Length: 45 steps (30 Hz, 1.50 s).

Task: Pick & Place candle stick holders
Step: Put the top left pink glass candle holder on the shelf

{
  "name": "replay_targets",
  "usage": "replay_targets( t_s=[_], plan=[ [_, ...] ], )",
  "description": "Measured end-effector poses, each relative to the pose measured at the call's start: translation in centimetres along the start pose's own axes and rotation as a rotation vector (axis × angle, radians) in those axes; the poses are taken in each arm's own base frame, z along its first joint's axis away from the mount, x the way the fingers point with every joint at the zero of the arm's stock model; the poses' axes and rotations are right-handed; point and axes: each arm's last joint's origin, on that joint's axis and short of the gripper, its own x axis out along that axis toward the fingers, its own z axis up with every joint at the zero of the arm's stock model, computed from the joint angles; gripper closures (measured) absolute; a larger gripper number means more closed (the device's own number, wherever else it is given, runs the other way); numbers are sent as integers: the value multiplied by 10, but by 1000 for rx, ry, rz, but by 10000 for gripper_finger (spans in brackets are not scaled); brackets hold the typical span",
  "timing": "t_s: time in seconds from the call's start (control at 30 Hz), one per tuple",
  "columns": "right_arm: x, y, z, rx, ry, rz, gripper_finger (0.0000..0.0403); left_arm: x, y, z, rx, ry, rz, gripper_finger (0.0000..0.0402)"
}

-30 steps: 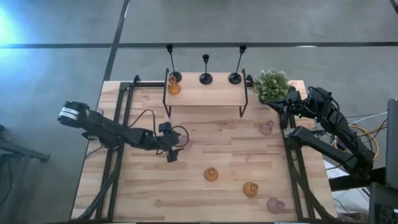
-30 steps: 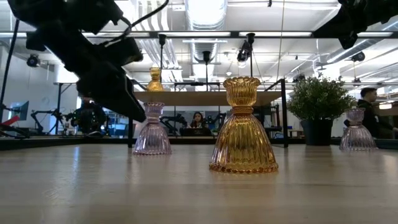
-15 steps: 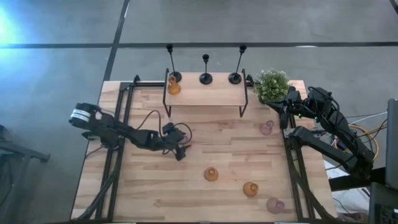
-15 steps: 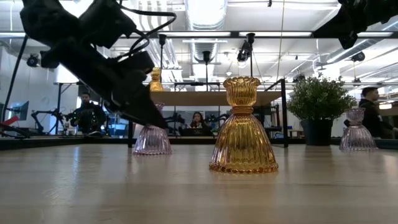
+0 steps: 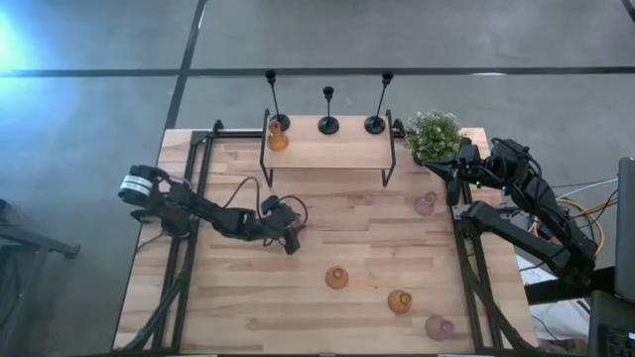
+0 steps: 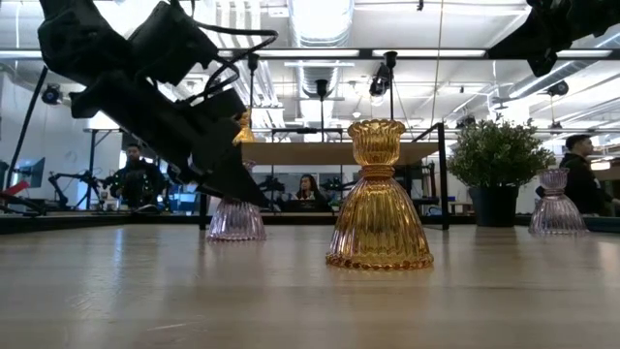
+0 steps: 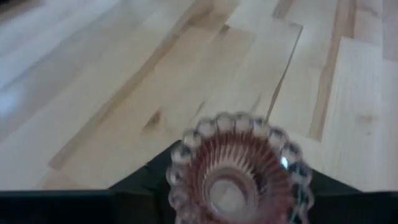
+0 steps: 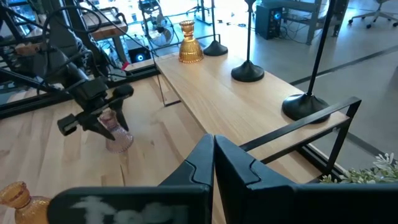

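Note:
My left gripper (image 5: pixel 289 238) is open at mid-table. Its fingers stand on either side of the upper part of a pink glass holder (image 7: pixel 235 177), which rests on its base on the table (image 6: pixel 235 222). Whether they touch it I cannot tell. My right gripper (image 8: pixel 213 158) is shut and empty, raised by the table's right edge (image 5: pixel 454 180). Three black tall-stemmed holders (image 5: pixel 328 124) and one amber glass holder (image 5: pixel 277 139) stand on the wooden shelf (image 5: pixel 327 151). Two amber holders (image 5: pixel 337 278) (image 5: pixel 399 301) and two more pink ones (image 5: pixel 426 204) (image 5: pixel 439 326) stand on the table.
A small green plant (image 5: pixel 434 136) stands at the far right, next to the shelf. The shelf's black legs (image 5: pixel 267 177) stand just beyond my left gripper. In the low view an amber holder (image 6: pixel 379 199) is nearest. People show in the room behind the table.
My left gripper has gone toward the table's right edge and a little down, up to the pink holder, so that its fingers now stand around the holder's upper part. The holder has stayed in place.

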Motion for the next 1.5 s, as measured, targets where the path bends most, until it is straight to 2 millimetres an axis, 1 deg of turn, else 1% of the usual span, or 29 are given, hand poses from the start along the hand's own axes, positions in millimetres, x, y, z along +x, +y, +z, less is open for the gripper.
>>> replay_targets(
  t_s=[0.07,0.1,0.27,0.4,0.5,0.67,0.83,0.93,1.03,1.17,1.27,1.4,1.5],
  plan=[
    [0,0,0,0,0,0,394,0,-1,2,5,-13,-2,258],
    [0,0,0,0,0,0,394,0,-1,2,3,-17,-5,262],
    [0,0,0,0,0,0,394,-6,-2,9,-15,-27,-51,262],
    [0,0,0,0,0,0,394,-17,-6,30,-54,-87,-122,262],
    [0,0,0,0,-1,0,394,-28,-6,44,-63,-100,-128,262],
    [0,0,0,0,0,0,394,-47,2,82,-84,-111,-96,262],
    [0,0,0,0,0,0,394,-65,15,126,-99,-99,-25,262],
    [0,0,0,0,0,0,394,-72,25,152,-104,-112,26,262],
    [0,0,0,0,0,0,394,-74,37,170,-138,-145,80,262],
    [0,0,0,0,0,0,394,-71,56,181,-184,-178,190,263],
    [0,0,0,0,0,0,394,-66,68,181,-219,-172,250,263],
    [0,0,0,0,0,0,394,-57,75,180,-234,-173,320,263],
    [0,0,0,0,0,0,394,-46,77,176,-224,-160,377,263]
  ],
)
